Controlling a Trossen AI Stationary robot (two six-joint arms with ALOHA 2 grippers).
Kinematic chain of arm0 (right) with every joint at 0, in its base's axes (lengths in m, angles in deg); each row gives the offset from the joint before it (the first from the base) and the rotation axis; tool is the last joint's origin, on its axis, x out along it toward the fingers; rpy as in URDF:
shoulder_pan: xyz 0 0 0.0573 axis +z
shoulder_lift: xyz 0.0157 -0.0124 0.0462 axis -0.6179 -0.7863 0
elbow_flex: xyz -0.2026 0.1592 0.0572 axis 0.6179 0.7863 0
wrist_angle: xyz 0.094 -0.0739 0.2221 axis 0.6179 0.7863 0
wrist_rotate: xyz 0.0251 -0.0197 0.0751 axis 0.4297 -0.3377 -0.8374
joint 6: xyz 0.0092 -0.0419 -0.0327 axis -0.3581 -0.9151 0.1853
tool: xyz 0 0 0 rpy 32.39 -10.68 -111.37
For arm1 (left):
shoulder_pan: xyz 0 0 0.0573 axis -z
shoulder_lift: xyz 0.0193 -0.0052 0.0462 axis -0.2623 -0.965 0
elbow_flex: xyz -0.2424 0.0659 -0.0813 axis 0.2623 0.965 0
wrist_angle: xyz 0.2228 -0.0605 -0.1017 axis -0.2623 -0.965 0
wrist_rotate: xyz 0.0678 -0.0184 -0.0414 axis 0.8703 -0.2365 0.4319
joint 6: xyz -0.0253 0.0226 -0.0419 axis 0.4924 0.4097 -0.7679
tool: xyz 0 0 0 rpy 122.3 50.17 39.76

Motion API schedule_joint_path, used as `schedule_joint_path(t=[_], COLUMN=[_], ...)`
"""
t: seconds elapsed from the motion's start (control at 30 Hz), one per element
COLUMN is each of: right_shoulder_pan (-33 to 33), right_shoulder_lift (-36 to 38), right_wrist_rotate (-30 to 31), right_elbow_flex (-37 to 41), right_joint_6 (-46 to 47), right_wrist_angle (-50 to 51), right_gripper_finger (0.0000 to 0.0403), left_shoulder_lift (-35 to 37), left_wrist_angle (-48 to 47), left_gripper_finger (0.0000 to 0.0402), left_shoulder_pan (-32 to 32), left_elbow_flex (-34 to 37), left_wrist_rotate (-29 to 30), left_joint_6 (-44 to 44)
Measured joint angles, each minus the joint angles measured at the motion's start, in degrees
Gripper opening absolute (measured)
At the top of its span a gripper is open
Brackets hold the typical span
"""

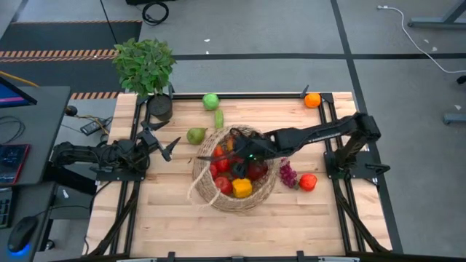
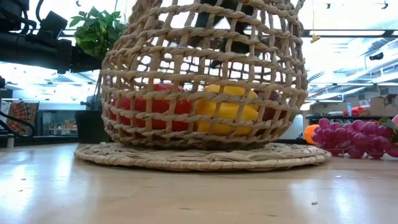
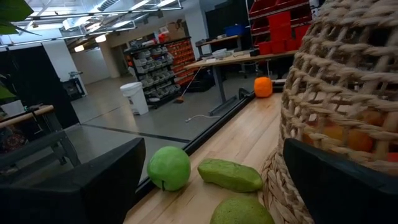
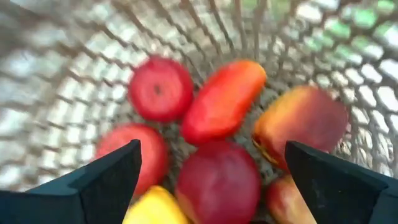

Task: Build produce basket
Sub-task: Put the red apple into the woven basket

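Basket [image 1: 234, 191]: we see it mid-table, holding red apples [image 4: 160, 88] and a yellow pepper [image 2: 227, 110].
Right gripper [image 1: 231, 154]: inside the basket mouth, fingers spread wide, holding nothing.
Left gripper [image 1: 162, 143]: wide open, empty, left of the basket, facing a green pear [image 1: 195, 135].
Outside: grapes [image 1: 288, 174], green apple [image 1: 210, 101], orange [image 1: 312, 100].
Writing: we read none.
Low and left wrist views: basket's woven mat [image 2: 205, 157].

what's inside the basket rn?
In the basket: several red fruits, an orange-red piece and a yellow piece. The open right gripper hangs over them, covering some; lower layers are hidden.
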Motion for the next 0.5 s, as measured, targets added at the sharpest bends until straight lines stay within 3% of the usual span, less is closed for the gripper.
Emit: schedule_joint_path(t=[0.4,0.5], right_shoulder_pan=[0.9,0.1], right_shoulder_lift=[13.2,16.0], right_wrist_rotate=[-4.2,-2.3], right_elbow_flex=[-1.5,-1.5], right_joint_6=[-2.7,-4.1], right_wrist_angle=[-10.1,-9.3], right_gripper_finger=[0.0398,0.0394], left_shoulder_lift=[0.0,0.0], left_wrist_angle=[0.0,0.0], left_gripper_finger=[0.0388,0.0388], left_shoulder_pan=[0.0,0.0], left_elbow_flex=[0.0,0.0], left_wrist_rotate=[0.0,0.0], left_joint_6=[0.0,0.0])
